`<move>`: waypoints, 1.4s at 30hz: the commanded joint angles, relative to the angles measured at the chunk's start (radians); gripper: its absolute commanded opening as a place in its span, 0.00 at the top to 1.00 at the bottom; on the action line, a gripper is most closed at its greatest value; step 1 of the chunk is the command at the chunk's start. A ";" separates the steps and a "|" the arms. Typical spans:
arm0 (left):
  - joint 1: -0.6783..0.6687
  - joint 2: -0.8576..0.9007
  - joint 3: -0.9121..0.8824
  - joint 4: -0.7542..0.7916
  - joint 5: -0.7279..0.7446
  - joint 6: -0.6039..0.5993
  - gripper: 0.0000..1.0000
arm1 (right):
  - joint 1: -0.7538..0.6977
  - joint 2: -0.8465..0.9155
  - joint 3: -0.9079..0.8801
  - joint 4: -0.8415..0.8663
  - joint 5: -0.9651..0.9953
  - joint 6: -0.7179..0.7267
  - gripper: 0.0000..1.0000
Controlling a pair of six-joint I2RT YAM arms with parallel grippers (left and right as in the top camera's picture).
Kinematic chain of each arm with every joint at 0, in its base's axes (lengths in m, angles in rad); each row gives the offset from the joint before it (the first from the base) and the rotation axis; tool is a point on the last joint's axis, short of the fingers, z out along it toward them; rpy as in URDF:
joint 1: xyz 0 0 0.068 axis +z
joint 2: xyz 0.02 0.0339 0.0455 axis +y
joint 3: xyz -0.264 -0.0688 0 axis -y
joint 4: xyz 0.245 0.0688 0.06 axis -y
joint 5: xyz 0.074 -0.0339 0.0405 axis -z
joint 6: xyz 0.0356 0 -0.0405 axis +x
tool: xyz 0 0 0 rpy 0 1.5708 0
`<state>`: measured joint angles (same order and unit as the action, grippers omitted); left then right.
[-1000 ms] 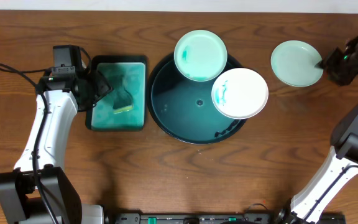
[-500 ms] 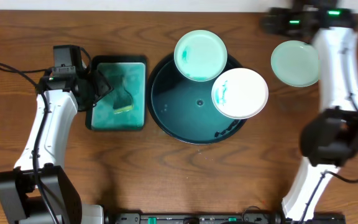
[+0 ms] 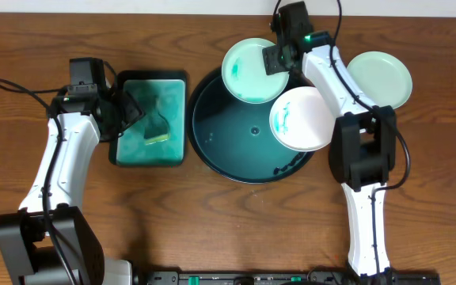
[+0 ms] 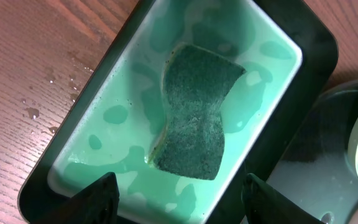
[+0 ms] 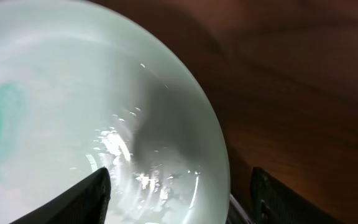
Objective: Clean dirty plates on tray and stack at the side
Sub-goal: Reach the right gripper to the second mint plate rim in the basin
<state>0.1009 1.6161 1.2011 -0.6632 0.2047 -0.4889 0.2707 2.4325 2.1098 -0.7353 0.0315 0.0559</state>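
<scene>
So the big change: the right gripper [image 3: 279,59] has swung over from the far right end of the table and is now sitting at the top right edge of the smeared mint-green plate [image 3: 252,71]. Nothing else has budged.

Going left to right. The left gripper [image 3: 131,111] is hanging over the rectangular teal tray [image 3: 172,150], jaws spread wide and holding nothing. In the left wrist view, the dark green sponge [image 4: 194,112] is lying in the tray's shallow teal water, well clear of both fingers [image 4: 98,196]. A few water drops are sitting on the wood beside it.

Next, the round tray [image 3: 228,142] is sitting mid-table. The smeared mint-green plate is resting on its top rim, partly hanging over the wood. In the right wrist view, that plate's edge [image 5: 185,112] is running between the two fingers [image 5: 73,199], which are standing well apart. I can't tell if either finger is actually touching the plate yet.

The white plate [image 3: 305,119], teal smear on its left side, is resting on the tray's right rim under the right arm. Furthest right, the clean mint-green plate [image 3: 382,79] is lying by itself on the wooden tabletop [image 3: 212,229], well apart from the tray.
</scene>
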 commanded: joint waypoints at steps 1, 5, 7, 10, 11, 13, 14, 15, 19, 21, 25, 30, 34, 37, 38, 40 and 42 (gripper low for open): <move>-0.002 0.012 -0.006 -0.005 0.005 0.021 0.35 | 0.000 -0.003 0.002 -0.002 0.051 -0.013 0.32; -0.002 0.012 -0.006 -0.005 0.005 0.021 0.36 | -0.008 -0.003 0.002 -0.008 0.049 -0.013 0.33; -0.003 0.012 -0.006 -0.002 0.005 0.021 0.36 | -0.010 0.000 -0.003 -0.014 0.046 -0.013 0.34; -0.003 0.012 -0.006 0.000 0.005 0.021 0.35 | -0.010 0.002 -0.027 -0.011 0.046 -0.013 0.35; -0.002 0.012 -0.006 0.001 0.005 0.021 0.36 | -0.010 0.003 -0.032 -0.013 0.046 -0.013 0.36; -0.002 0.012 -0.006 0.001 0.005 0.021 0.36 | -0.010 0.003 -0.034 -0.013 0.046 -0.013 0.42; -0.002 0.012 -0.006 0.001 0.005 0.021 0.36 | -0.010 0.003 -0.034 -0.011 0.047 -0.013 0.52; -0.002 0.012 -0.006 0.001 0.005 0.021 0.35 | -0.010 0.003 -0.034 -0.008 0.046 -0.013 0.60; -0.002 0.012 -0.006 0.001 0.005 0.021 0.36 | -0.010 0.003 -0.036 -0.013 0.046 -0.013 0.65; -0.002 0.012 -0.006 -0.002 0.005 0.021 0.36 | -0.010 0.003 -0.037 -0.013 0.046 -0.013 0.67; -0.002 0.012 -0.006 -0.003 0.005 0.021 0.35 | -0.009 0.003 -0.037 -0.015 0.045 -0.013 0.85; -0.003 0.012 -0.006 -0.003 0.005 0.021 0.36 | -0.009 0.002 -0.036 -0.016 0.043 -0.013 0.99; -0.003 0.012 -0.006 -0.002 0.005 0.021 0.36 | -0.007 -0.018 -0.035 -0.031 0.008 -0.013 0.99; -0.003 0.012 -0.006 -0.002 0.005 0.021 0.36 | 0.000 -0.058 -0.035 -0.051 -0.074 -0.012 0.99; -0.003 0.012 -0.006 -0.002 0.005 0.021 0.36 | 0.002 -0.078 -0.035 -0.064 -0.119 -0.011 0.99; -0.003 0.012 -0.006 -0.002 0.005 0.021 0.36 | 0.004 -0.105 -0.035 -0.087 -0.176 -0.007 0.99; -0.003 0.012 -0.006 -0.002 0.005 0.021 0.36 | 0.005 -0.132 -0.035 -0.116 -0.223 0.011 0.99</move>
<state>0.1009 1.6161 1.2011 -0.6621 0.2047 -0.4889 0.2695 2.3928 2.0792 -0.8345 -0.0696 0.0456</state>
